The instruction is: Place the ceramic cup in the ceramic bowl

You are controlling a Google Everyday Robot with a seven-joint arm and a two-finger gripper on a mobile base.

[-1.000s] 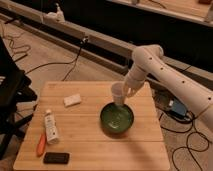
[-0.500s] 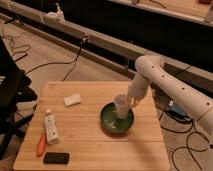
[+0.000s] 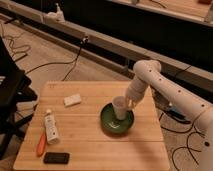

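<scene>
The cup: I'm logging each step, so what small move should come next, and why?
Probably let go gently, then lift away. The white cup stands upright over the green bowl, its base at or near the bowl's paler inside, with the claw against its right side. Whether the base already rests on the bowl can't be told, but the cup is upright and in place over it, so a slow, gentle release before lifting away seems safest.

I'm working in what looks like a robotics lab or test bay. My gripper (image 3: 128,103) hangs over a plain wooden table (image 3: 90,135) standing on a bare floor (image 3: 55,62) strewn with loose black cables (image 3: 60,62). A long rail or bench edge (image 3: 100,42) crosses behind, probably carrying equipment.
</scene>
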